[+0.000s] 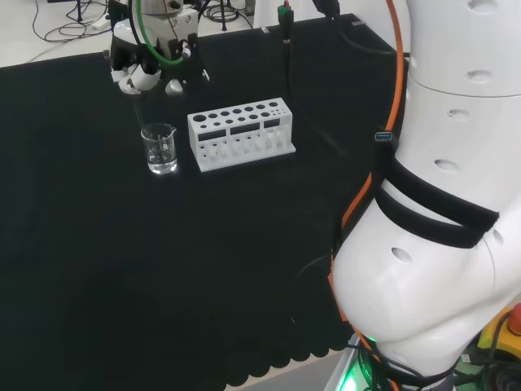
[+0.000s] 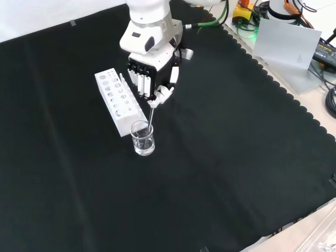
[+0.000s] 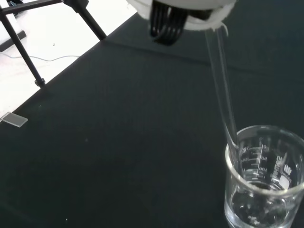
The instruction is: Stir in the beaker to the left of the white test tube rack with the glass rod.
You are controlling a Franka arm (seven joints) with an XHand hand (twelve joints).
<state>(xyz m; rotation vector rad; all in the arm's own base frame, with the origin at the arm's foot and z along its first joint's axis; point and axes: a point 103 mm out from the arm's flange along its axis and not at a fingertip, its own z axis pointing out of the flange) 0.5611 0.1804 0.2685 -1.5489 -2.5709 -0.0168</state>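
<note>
One beaker [image 2: 143,138] stands on the counter [image 2: 236,157] just beside the end of the white test tube rack [image 2: 119,100]. Above it, the hand [image 2: 152,73] pinches the glass rod [image 3: 223,95], whose lower end dips inside the beaker's rim.

So the head cam sits behind and above my arm's base, looking over my big white links [image 1: 456,204] on its right toward the far bench. The front cam faces me from across the black cloth [image 2: 220,173], looking down from a bit farther off. Both catch the beaker [image 1: 160,148] and the white rack [image 1: 240,133], just turned about a quarter: side by side in one, the beaker nearer than the rack in the other. The wrist cam rides by my hand [image 3: 183,12], really close, looking down along the glass rod [image 3: 222,90] into that beaker.
</note>
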